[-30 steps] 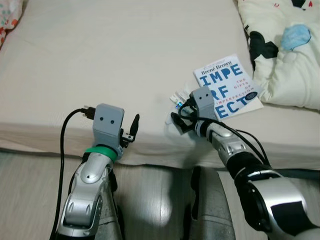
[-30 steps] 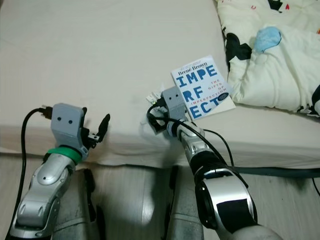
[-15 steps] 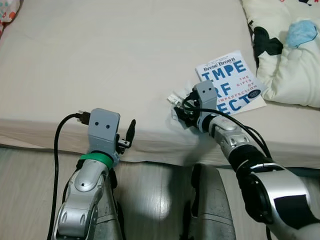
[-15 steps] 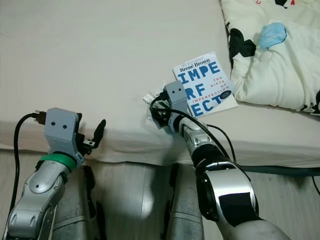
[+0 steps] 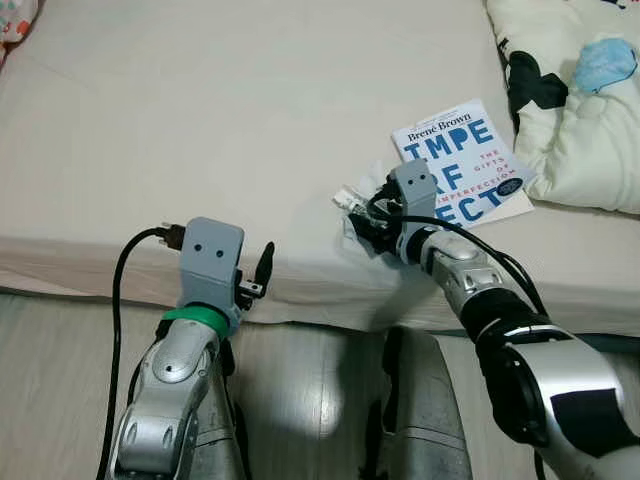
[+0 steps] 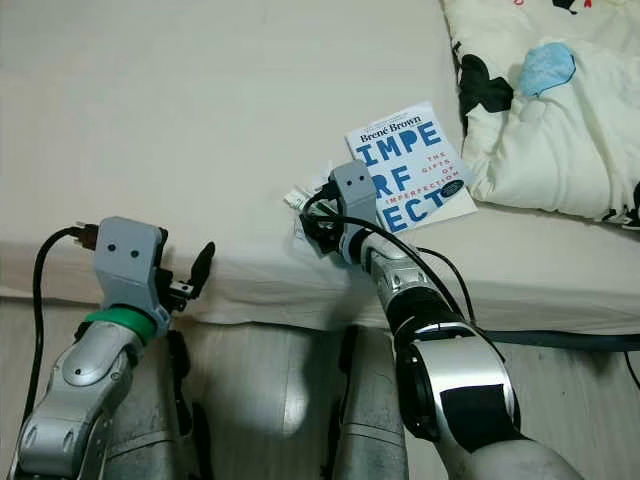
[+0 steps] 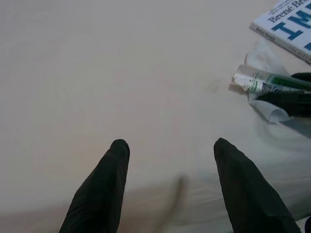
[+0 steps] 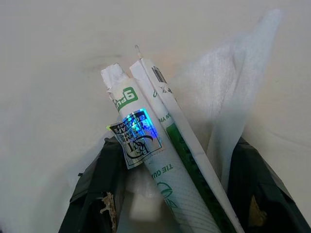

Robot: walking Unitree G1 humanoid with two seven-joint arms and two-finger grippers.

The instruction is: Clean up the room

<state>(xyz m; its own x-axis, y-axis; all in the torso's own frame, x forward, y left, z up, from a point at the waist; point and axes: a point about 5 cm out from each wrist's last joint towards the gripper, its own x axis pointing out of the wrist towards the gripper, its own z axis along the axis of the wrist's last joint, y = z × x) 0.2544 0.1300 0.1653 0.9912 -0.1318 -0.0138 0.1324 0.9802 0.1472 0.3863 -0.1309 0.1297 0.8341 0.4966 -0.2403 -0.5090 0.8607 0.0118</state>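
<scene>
Two green-and-white paper wrappers [image 8: 160,165] lie on a crumpled white tissue [image 8: 228,87] near the front edge of the beige bed [image 5: 200,120]. They rest just left of a blue-and-white book [image 5: 460,165]. My right gripper [image 5: 365,225] is open and low on the sheet, with one black finger on each side of the wrappers and tissue. My left gripper [image 5: 262,270] is open and holds nothing. It hovers at the bed's front edge, well left of the wrappers [image 7: 262,80].
A cream quilt with black patches [image 5: 580,110] is bunched at the bed's right, with a blue face mask [image 5: 605,62] on it. A patterned pillow corner [image 5: 12,18] shows at the far left. Pale wooden floor [image 5: 60,380] runs below the bed edge.
The head view has shifted a little. The right gripper stays around the wrappers; the left gripper sits slightly lower at the bed edge.
</scene>
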